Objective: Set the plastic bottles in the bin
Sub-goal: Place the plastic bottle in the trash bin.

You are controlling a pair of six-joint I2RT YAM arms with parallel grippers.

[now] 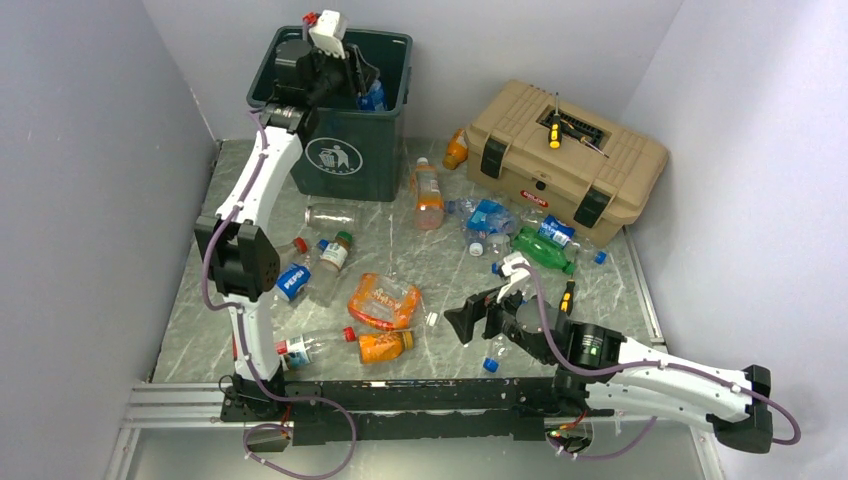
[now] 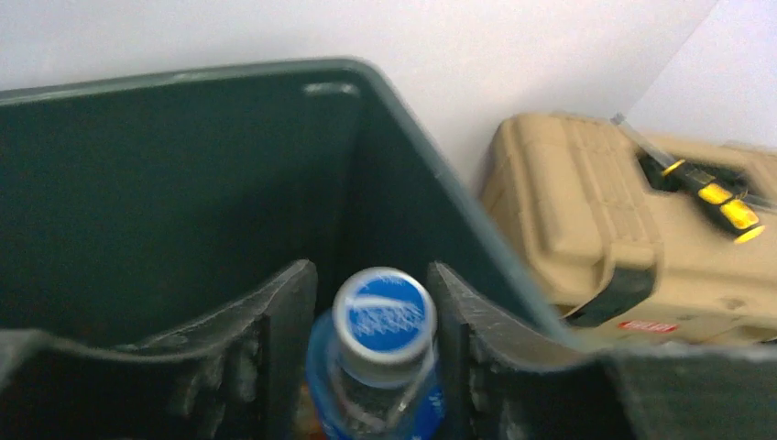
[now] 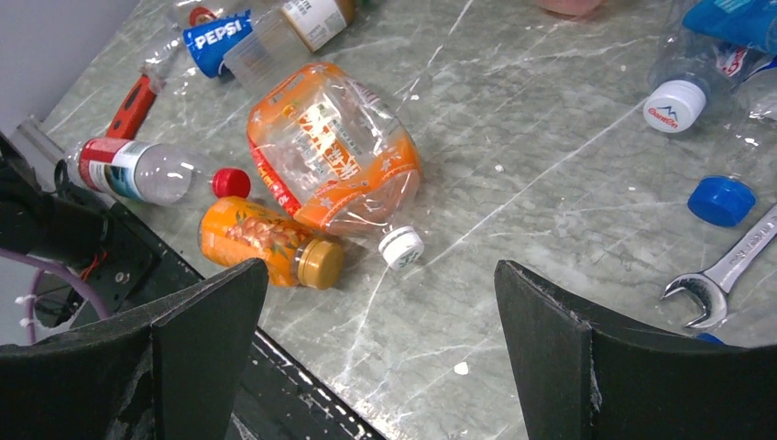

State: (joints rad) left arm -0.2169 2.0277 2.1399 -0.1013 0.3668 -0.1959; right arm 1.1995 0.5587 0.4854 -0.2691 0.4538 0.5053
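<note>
Plastic bottle, small and clear with a blue cap and blue label (image 2: 383, 316): it sits between the fingers of the left gripper (image 2: 371, 272), cap end toward the wrist, within the mouth of the tall dark green plastic bin (image 2: 183, 183). That gripper's jaws are parting around the bottle just below the cap.

The right gripper (image 3: 380, 268) has its jaws wide apart and holds nothing. It hovers over the grey marbled table (image 3: 550, 137), near a crushed clear orange bottle (image 3: 334, 151) and a small orange bottle with a tan cap (image 3: 266, 243).

Step in hand, in my judgement: release into the bin. The left jaws are already parting so the bottle drops clear of the rim. Many bottles lie on the table, so the task is far from complete. The right arm looks placed to take an orange bottle.
</note>
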